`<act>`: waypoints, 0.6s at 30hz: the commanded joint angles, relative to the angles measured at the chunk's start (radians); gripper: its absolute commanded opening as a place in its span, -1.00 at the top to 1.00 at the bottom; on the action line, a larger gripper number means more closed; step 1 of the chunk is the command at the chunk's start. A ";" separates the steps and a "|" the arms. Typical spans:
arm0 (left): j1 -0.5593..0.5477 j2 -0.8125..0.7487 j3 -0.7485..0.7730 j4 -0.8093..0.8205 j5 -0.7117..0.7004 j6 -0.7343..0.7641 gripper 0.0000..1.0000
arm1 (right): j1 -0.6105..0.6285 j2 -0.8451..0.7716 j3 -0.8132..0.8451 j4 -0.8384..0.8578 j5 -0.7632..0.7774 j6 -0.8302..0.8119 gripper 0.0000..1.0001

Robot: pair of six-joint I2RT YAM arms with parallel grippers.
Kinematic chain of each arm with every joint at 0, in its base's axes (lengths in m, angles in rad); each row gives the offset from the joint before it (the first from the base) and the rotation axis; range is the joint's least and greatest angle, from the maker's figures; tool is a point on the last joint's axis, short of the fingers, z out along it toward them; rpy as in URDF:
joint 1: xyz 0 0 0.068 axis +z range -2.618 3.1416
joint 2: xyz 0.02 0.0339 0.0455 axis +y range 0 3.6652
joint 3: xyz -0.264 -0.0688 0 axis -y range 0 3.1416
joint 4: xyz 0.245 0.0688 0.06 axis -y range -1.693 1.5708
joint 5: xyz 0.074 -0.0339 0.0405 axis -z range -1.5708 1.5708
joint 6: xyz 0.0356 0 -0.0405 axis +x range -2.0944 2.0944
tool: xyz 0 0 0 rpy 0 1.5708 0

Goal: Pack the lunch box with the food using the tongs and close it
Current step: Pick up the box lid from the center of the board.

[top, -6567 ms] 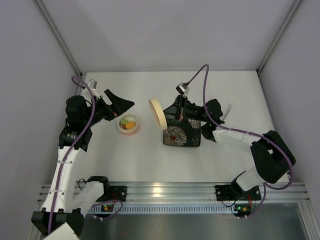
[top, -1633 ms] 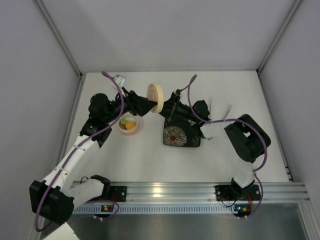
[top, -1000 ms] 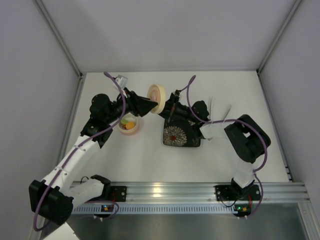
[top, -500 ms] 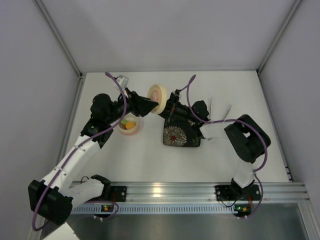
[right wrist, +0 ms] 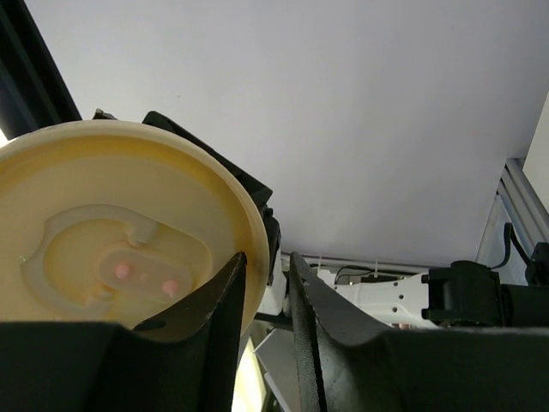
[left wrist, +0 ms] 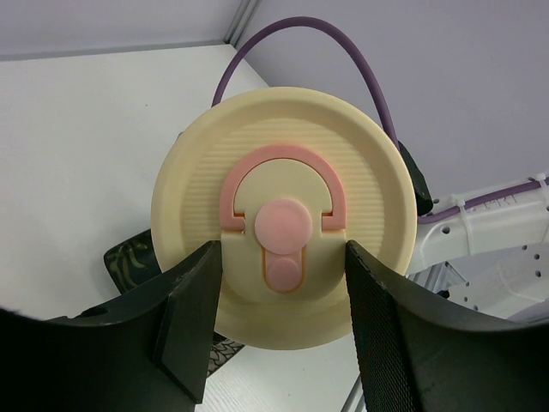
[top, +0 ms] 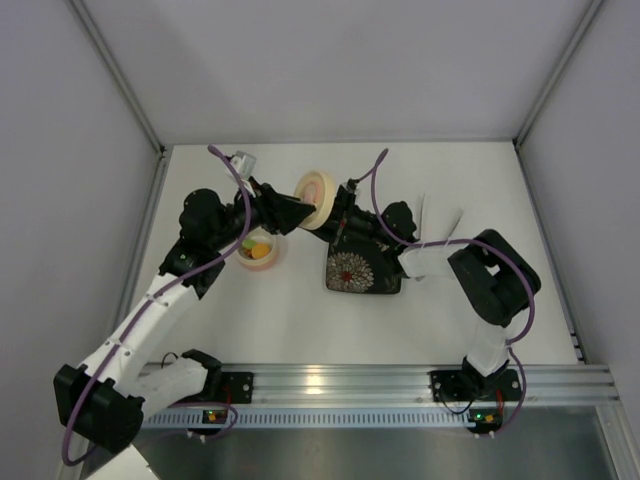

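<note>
The cream lid (top: 316, 186) with a pink handle hangs in the air between my two grippers, behind the lunch box. My left gripper (left wrist: 283, 335) is shut on the raised middle of the lid (left wrist: 283, 172), which faces its camera. My right gripper (right wrist: 266, 262) stands open around the rim of the lid (right wrist: 111, 223), with a gap beside the rim. The salmon lunch box (top: 243, 262) sits on the table under my left wrist, with orange, green and cream food (top: 259, 250) in it. The thin silvery tongs (top: 421, 212) lie behind my right arm, partly hidden.
A black square floral plate (top: 362, 270) lies right of the lunch box, under my right forearm; its corner (left wrist: 129, 257) shows below the lid. Grey walls close in the white table (top: 300, 310) on three sides. Purple cables loop over both wrists.
My right gripper's jaws have parted off the lid's rim. The lid has tipped slightly, its pink face showing more from above. My left gripper stays shut on it.
</note>
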 commanded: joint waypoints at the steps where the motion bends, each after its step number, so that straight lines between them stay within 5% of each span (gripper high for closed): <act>1: -0.005 -0.033 0.028 -0.003 -0.014 0.013 1.00 | 0.019 -0.016 0.044 0.158 0.012 -0.016 0.43; 7: -0.007 -0.053 0.031 -0.011 -0.041 0.015 1.00 | 0.017 -0.034 0.031 0.115 0.018 -0.045 0.24; 18: -0.007 -0.080 0.034 -0.040 -0.090 0.024 1.00 | -0.021 -0.157 -0.064 -0.056 0.079 -0.163 0.19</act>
